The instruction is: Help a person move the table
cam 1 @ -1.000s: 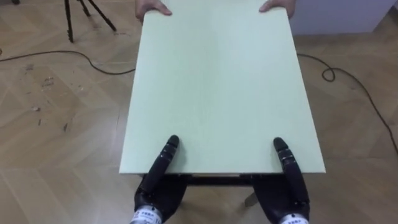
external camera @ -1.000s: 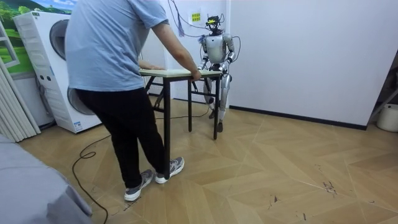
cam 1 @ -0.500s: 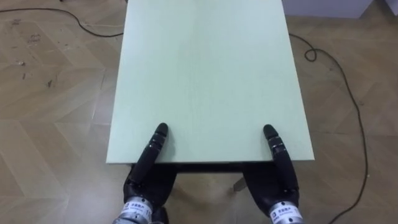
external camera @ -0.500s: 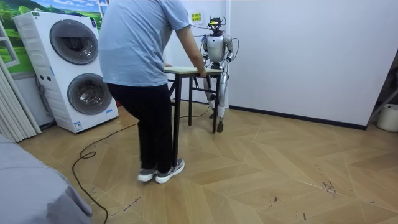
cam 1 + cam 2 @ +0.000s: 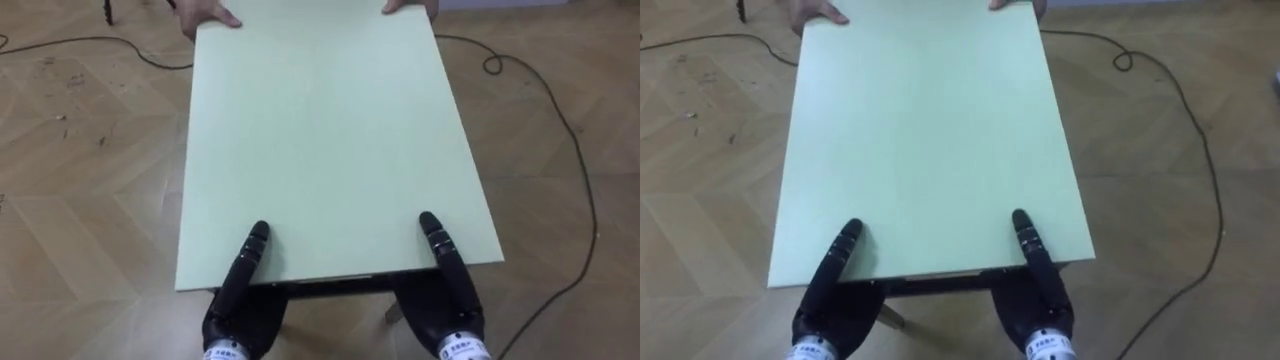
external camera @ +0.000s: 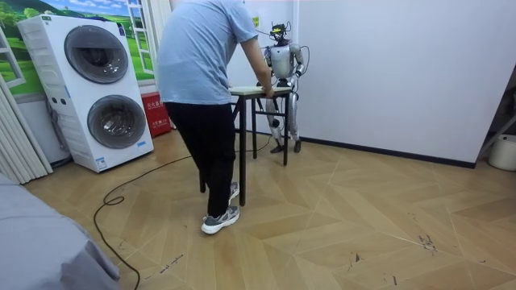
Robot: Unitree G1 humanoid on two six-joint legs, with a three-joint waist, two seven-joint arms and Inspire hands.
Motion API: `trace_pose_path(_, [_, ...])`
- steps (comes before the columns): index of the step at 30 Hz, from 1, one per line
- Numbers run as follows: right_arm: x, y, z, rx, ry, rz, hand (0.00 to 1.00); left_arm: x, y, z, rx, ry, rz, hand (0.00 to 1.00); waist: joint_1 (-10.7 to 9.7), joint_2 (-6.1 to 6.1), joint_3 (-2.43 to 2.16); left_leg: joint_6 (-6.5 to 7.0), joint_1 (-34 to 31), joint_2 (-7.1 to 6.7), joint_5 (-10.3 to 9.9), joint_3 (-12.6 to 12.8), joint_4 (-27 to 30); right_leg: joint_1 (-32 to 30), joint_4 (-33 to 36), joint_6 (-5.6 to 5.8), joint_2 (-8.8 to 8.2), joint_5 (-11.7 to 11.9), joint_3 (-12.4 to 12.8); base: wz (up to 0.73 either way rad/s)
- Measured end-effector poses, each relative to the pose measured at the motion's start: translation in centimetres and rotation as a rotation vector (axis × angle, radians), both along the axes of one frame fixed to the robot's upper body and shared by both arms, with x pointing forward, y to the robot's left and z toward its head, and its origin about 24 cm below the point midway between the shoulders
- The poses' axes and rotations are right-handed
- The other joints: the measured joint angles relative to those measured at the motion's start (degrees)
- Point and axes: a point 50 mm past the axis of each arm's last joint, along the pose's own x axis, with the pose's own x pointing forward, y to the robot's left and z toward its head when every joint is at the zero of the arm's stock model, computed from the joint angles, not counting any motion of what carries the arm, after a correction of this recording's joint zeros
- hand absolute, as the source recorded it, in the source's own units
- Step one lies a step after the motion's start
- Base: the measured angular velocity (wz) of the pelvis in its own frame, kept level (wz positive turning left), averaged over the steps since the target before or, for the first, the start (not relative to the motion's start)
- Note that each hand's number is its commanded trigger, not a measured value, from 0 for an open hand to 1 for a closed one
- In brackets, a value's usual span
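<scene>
A table with a pale green top (image 5: 330, 130) and dark legs stretches away from me. My left hand (image 5: 247, 262) and right hand (image 5: 440, 250) clamp its near edge, thumbs lying on top, fingers under the board. At the far edge a person's two hands (image 5: 205, 13) hold the corners. In the room view the person (image 6: 205, 72) leans over the table (image 6: 258, 91), which hangs between us. I stand at its other end, close to the white wall.
A dark cable (image 5: 560, 120) loops over the wooden floor right of the table, another runs at the far left (image 5: 90, 42). A stacked washer and dryer (image 6: 97, 89) stand at the room view's left, with a red box (image 6: 157, 113) beside them.
The person has stepped towards the room view's right and the table has moved that way with them, towards the wall. My hands keep the same hold on the near edge.
</scene>
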Motion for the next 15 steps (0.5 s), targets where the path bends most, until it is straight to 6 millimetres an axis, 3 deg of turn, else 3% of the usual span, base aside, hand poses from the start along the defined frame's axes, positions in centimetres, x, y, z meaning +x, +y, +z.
trace_pose_path(2, [0.0,0.0,0.1,-0.001,-0.003,-0.002,1.00,0.2,-0.1,0.1,0.002,0.002,-0.001,1.00,-1.6,-0.14,-0.18,0.02,3.6,-3.19,-0.6,0.4,-11.7,-2.9,2.1,-1.87,-2.09,2.6,1.1,0.25])
trace_pose_path(3, [0.0,0.0,0.1,-0.001,-0.004,-0.002,1.00,0.2,-0.1,0.1,0.001,0.000,0.000,1.00,-2.1,0.05,-0.21,0.02,4.5,-3.74,-0.6,0.0,-14.5,-3.7,3.0,-2.24,-2.45,3.3,1.8,0.32])
trace_pose_path(4, [0.0,-0.2,0.1,0.000,-0.003,-0.008,1.00,0.5,-0.3,0.2,0.002,-0.006,-0.006,1.00,-2.7,0.17,-0.09,0.12,6.8,-4.64,-0.7,-0.7,-19.4,-7.6,9.9,-2.90,-3.75,4.3,3.3,0.08])
trace_pose_path(5, [0.2,0.0,0.1,0.005,-0.005,0.005,1.00,0.6,-0.2,0.1,0.007,-0.012,0.009,1.00,-3.1,1.27,0.00,1.80,7.7,-3.59,-2.4,-1.5,-22.0,-13.6,11.1,-2.51,-0.95,3.0,5.9,-0.16])
trace_pose_path(6, [0.5,0.5,0.3,0.013,-0.013,0.021,1.00,0.6,0.2,0.2,0.016,-0.026,0.022,1.00,-3.0,1.58,0.02,1.48,7.1,-2.99,-3.6,-2.1,-22.2,-15.4,6.1,-2.43,1.80,4.4,7.1,-0.21])
trace_pose_path(7, [0.5,1.2,0.3,0.032,-0.020,0.031,1.00,0.6,1.0,0.3,0.032,-0.050,0.029,1.00,-3.1,0.55,-0.38,1.12,5.6,-3.38,-5.5,-4.6,-21.9,-17.1,-4.3,-3.85,3.58,12.1,7.2,0.37])
trace_pose_path(8, [0.0,1.3,0.2,0.042,-0.016,0.014,1.00,0.5,0.9,0.2,0.034,-0.045,0.016,1.00,-4.0,-0.72,-0.55,1.88,5.4,-5.41,-8.2,-5.2,-21.3,-17.6,-4.9,-6.55,0.98,19.7,5.8,0.60])
trace_pose_path(9, [-0.3,0.9,0.2,0.038,-0.024,0.003,1.00,0.6,0.5,0.1,0.026,-0.042,0.009,1.00,-4.0,-0.14,-0.60,2.02,5.8,-5.89,-9.5,-4.6,-20.8,-17.8,-3.5,-5.52,0.36,18.2,5.4,0.57])
trace_pose_path(12, [0.0,0.0,0.3,0.012,-0.021,-0.034,1.00,2.1,-0.6,-0.3,0.021,-0.042,-0.025,1.00,-3.3,-0.84,-0.63,2.99,3.9,-8.05,-10.2,-3.4,-19.8,-18.1,-3.4,-5.74,-2.90,19.9,4.5,0.34])
trace_pose_path(13, [0.2,0.0,0.4,0.014,-0.019,-0.035,1.00,2.5,-0.6,-0.3,0.027,-0.044,-0.028,1.00,-3.2,-1.74,-0.67,3.96,2.4,-9.49,-9.4,-3.4,-19.0,-17.8,-6.5,-4.73,-3.70,22.9,4.7,0.07])
trace_pose_path(14, [0.5,0.0,0.5,0.012,-0.022,-0.025,1.00,2.7,-0.5,-0.3,0.026,-0.044,-0.020,1.00,-3.4,-1.90,-0.76,5.17,0.5,-10.62,-8.4,-3.1,-18.1,-17.5,-10.5,0.55,-3.73,27.3,5.9,-0.10])
trace_pose_path(15, [0.8,-0.1,0.6,0.009,-0.025,-0.021,1.00,2.7,-0.4,-0.3,0.024,-0.046,-0.012,1.00,-3.5,-1.87,-0.78,5.93,-0.7,-10.91,-7.7,-2.8,-17.7,-17.5,-12.8,4.88,-3.41,30.5,7.0,0.00])
